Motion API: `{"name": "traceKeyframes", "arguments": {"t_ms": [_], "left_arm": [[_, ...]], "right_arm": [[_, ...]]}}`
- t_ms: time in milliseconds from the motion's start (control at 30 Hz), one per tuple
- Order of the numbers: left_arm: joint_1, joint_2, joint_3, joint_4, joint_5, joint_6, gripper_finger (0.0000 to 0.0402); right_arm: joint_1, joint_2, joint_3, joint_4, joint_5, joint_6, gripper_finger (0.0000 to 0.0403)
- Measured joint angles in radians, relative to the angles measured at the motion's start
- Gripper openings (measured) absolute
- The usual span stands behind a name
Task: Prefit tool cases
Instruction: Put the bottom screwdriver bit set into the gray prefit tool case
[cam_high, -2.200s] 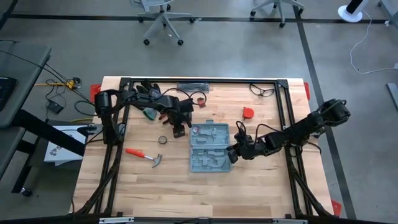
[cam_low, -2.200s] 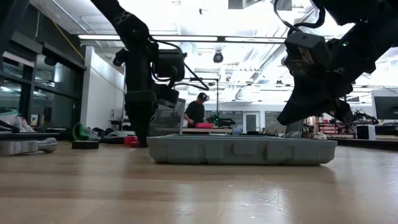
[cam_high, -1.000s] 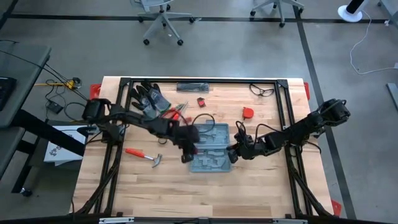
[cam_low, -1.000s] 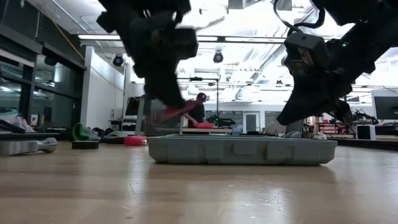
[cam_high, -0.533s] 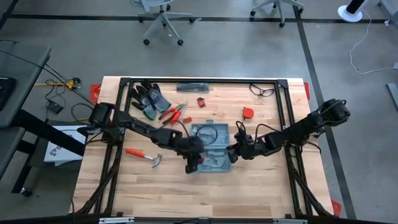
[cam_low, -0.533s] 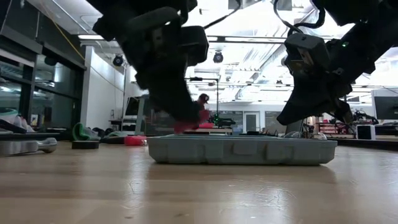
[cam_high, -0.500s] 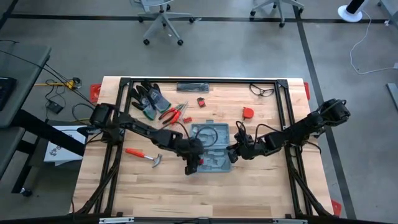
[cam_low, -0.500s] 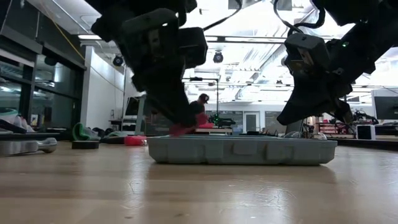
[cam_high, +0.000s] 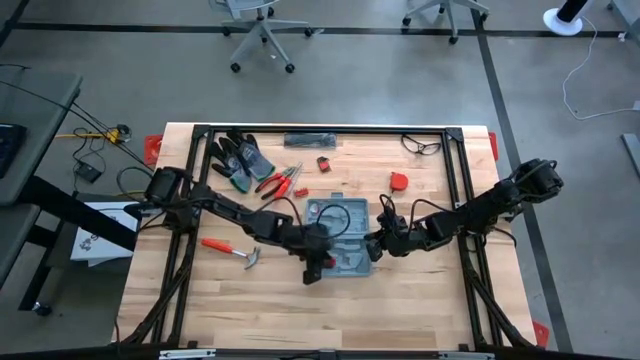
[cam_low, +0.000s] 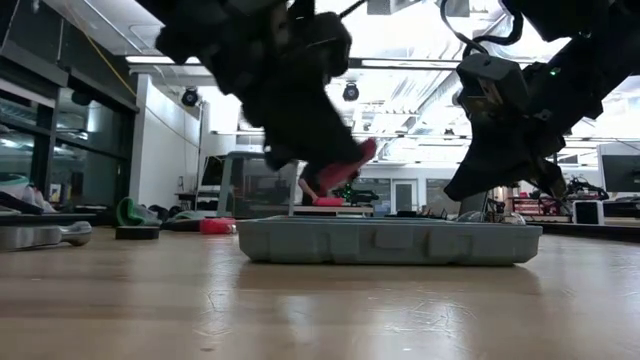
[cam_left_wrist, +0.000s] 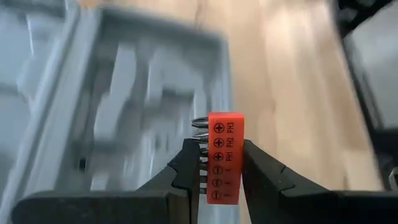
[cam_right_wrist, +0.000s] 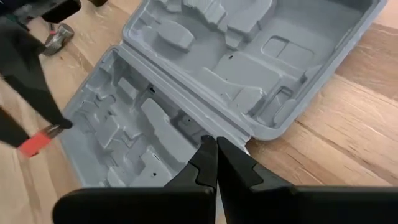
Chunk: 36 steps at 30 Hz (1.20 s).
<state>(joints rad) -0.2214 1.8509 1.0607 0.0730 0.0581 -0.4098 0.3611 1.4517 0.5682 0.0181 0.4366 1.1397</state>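
Observation:
The blue-grey tool case (cam_high: 352, 232) lies open on the table, its moulded recesses facing up (cam_right_wrist: 205, 56). It shows as a low tray in the low view (cam_low: 390, 243). My left gripper (cam_high: 315, 267) hovers over the near left corner of the case (cam_left_wrist: 118, 106), shut on an orange bit holder (cam_left_wrist: 224, 158). The holder shows red in the low view (cam_low: 342, 168). My right gripper (cam_high: 376, 246) is shut at the case's right rim. My left gripper pinches the orange bit holder's two long sides (cam_left_wrist: 212, 168) between its two fingers, near the holder's lower end. The fingers slant down from the table's left. The holder sticks out past the fingertips, clear of the case, labelled face up. My right gripper's shut fingertips (cam_right_wrist: 209, 147) lie against the case's right rim at the hinge end (cam_right_wrist: 231, 132), slanting down from the table's right. The case stays flat on the table.
Left of the case lie an orange-handled hammer (cam_high: 232, 250), red pliers (cam_high: 277, 182) and dark gloves (cam_high: 238, 158). Farther back are a small red piece (cam_high: 323, 163), a red tape measure (cam_high: 400, 181), glasses (cam_high: 420, 146) and a dark bar (cam_high: 312, 139).
My left gripper has carried the bit holder toward the table's near edge and slightly right, along the case's left side to its near left corner. It has risen and tipped.

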Motion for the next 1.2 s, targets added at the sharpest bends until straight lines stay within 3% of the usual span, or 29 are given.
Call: {"name": "traceKeyframes", "arguments": {"t_ms": [400, 767, 1200], "left_arm": [[0.059, 0.159, 0.141, -0.036, 0.093, 0.054, 0.0074], [0.049, 0.158, 0.144, -0.139, 0.014, 0.152, 0.0074], [0.051, 0.158, 0.144, -0.129, 0.079, 0.266, 0.0074]], "right_arm": [[0.0, 0.0, 0.0, 0.003, 0.025, 0.007, 0.0], [0.0, 0.0, 0.0, 0.0, 0.022, 0.011, 0.0], [0.0, 0.0, 0.0, -0.001, 0.022, 0.011, 0.0]]}}
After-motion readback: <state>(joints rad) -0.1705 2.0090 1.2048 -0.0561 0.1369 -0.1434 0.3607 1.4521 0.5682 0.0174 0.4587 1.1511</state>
